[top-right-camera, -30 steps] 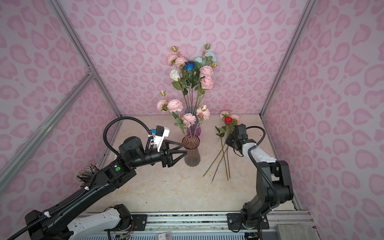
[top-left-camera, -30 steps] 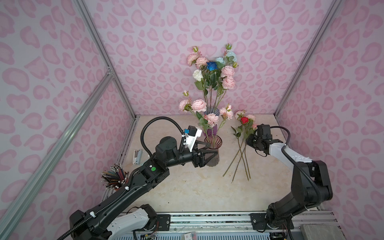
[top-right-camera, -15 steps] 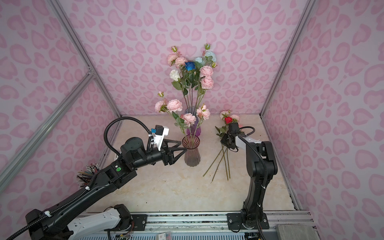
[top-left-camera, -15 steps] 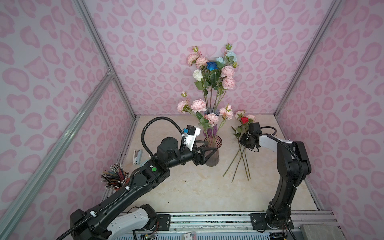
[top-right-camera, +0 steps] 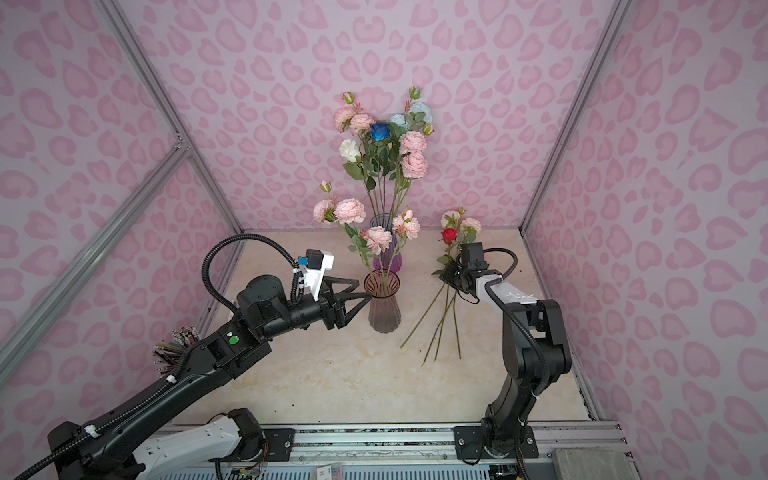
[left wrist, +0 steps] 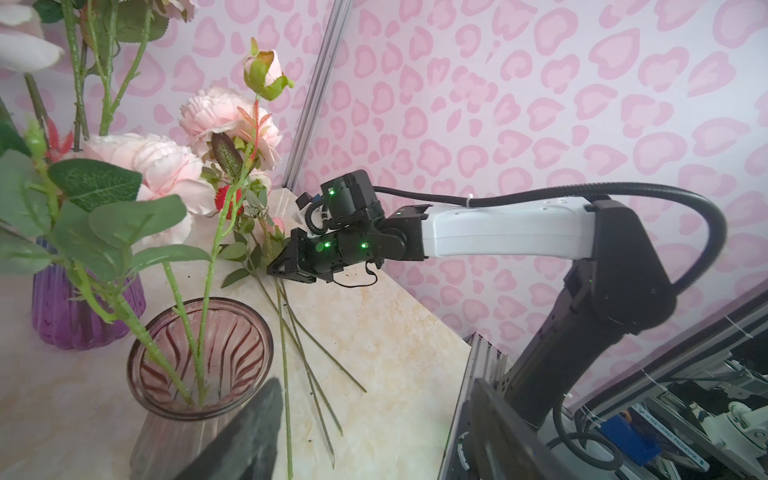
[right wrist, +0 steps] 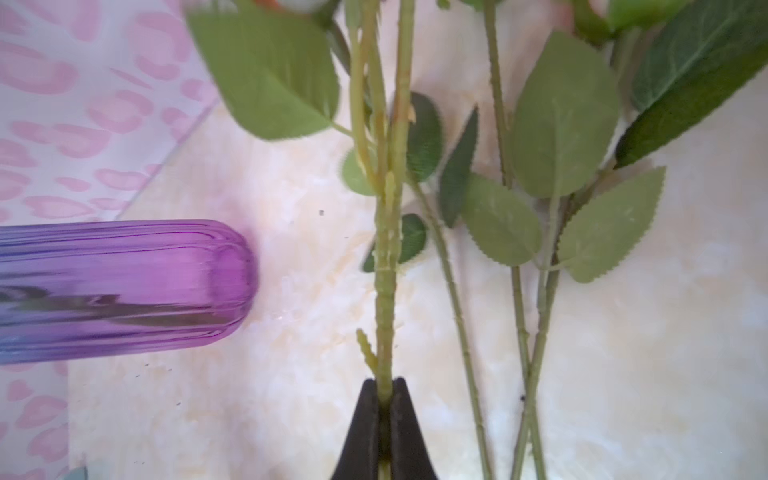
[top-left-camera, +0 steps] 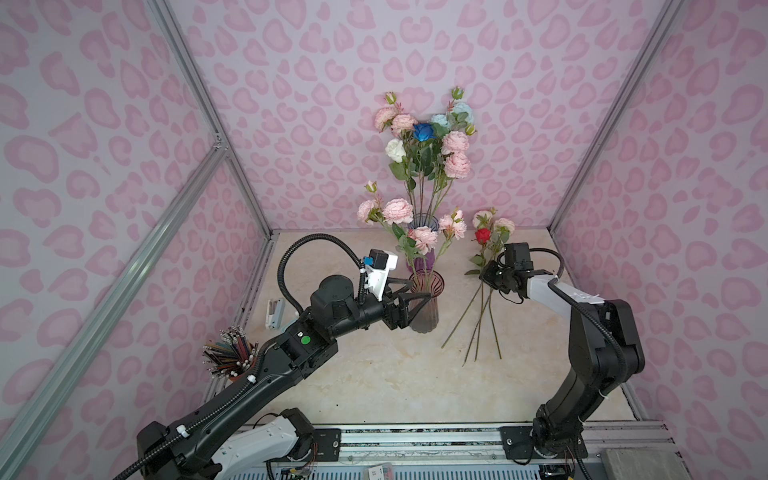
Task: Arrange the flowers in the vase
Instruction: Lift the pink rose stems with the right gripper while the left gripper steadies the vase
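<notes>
Both top views show a marble-patterned desk point(top-left-camera: 374, 374) enclosed by pink spotted wall panels point(top-left-camera: 124, 124). At the centre of the frame stands a ribbed, smoky-pink glass vase point(top-left-camera: 424, 316) with a few pale pink peonies point(top-left-camera: 397, 211) leaning out of it. Just above it in the frame, a purple vase point(top-left-camera: 432, 261) holds a tall bunch point(top-left-camera: 455, 166) of pale pink, white and light blue blooms, with one deep blue rose point(top-left-camera: 423, 132).

The left claw point(top-left-camera: 419, 289) comes in from the lower left. Its jaws are spread wide with nothing between them. Its tips are in the air above the smoky-pink vase's rim, only overlapping it in the top views.

Right of centre, loose flowers point(top-left-camera: 478, 324) lie on the desk. Their stems fan toward the bottom of the frame and their heads point toward the back wall, a red rose point(top-left-camera: 482, 235) among them. The right claw point(top-left-camera: 485, 275) enters from the right and is clamped on one green stem point(right wrist: 384, 291). In the right wrist view its black fingers point(right wrist: 365, 419) pinch that stem while the other stems lie free beside it. Which bloom the stem carries cannot be told.

A cup of coloured pencils point(top-left-camera: 228, 357) sits at the desk's lower left edge.
</notes>
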